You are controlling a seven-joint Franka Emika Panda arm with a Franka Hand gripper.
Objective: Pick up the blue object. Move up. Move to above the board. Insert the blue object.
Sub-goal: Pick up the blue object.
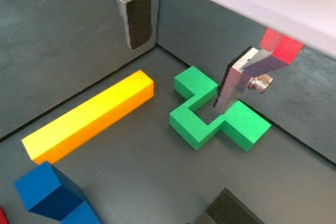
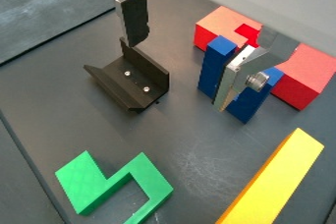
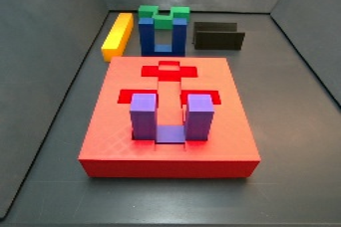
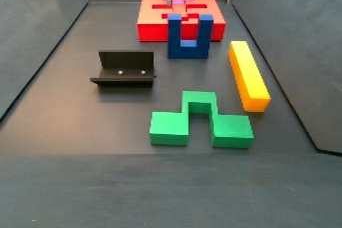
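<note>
**Since the gripper holds nothing, every step is left to do**

Because the blue object (image 4: 187, 37) stands on the dark floor with its two prongs up, it has not been picked up yet. In a side view it sits just beside the board (image 4: 150, 17), at the board's 6 o'clock edge. The yellow bar (image 4: 247, 72) lies at its 3 o'clock, the fixture (image 4: 124, 69) at its 8 o'clock, and the green block (image 4: 198, 122) at its 6 o'clock, well apart.

The gripper (image 2: 180, 74) hangs in the air above the floor. Its two fingers (image 2: 132, 17) are spread wide, and nothing is between them. In a wrist view one finger shows in front of the blue object, but I cannot tell if it touches.

A purple block (image 3: 164, 116) already sits in the board. A cross-shaped hole shows in the red top at 12 o'clock from it.

So grabbing, lifting, moving over the board and pushing in are all yet to come.
</note>
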